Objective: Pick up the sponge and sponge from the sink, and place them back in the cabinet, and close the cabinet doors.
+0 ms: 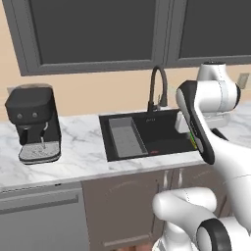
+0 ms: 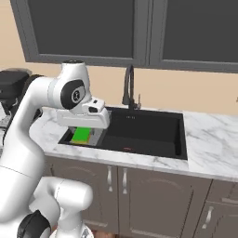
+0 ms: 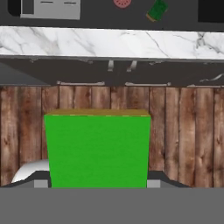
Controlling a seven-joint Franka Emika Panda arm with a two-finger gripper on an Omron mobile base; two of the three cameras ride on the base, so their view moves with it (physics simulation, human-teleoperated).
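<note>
Tool (image 2: 82, 135) is closed on one sponge (image 3: 98, 148): in hand view the green face sits right between the fingertips, yellow layer showing along its far edge; in right base view the green block hangs under the hand, above the floor, in front of the table (image 2: 209, 139). Second sponge (image 3: 157, 9) lies inside the sink, just beside the red drain disc (image 3: 122, 3), w/ the grey tray (image 3: 50, 8) further along the basin floor. Faucet (image 1: 158, 88) rises behind the sink; coffee machine (image 1: 34, 122) stands on the table well to the sink's left. Cabinet below the sink is visible from here, doors shut. Handling, as a guess: sponge is light and soft, will squash under pinch, low slip risk, not fragile. Best hold is across the short sides, mid-body, gentle force so it doesn't fold or spring out. One sponge in hand, other not yet picked; placing and door closing left to do.
</note>
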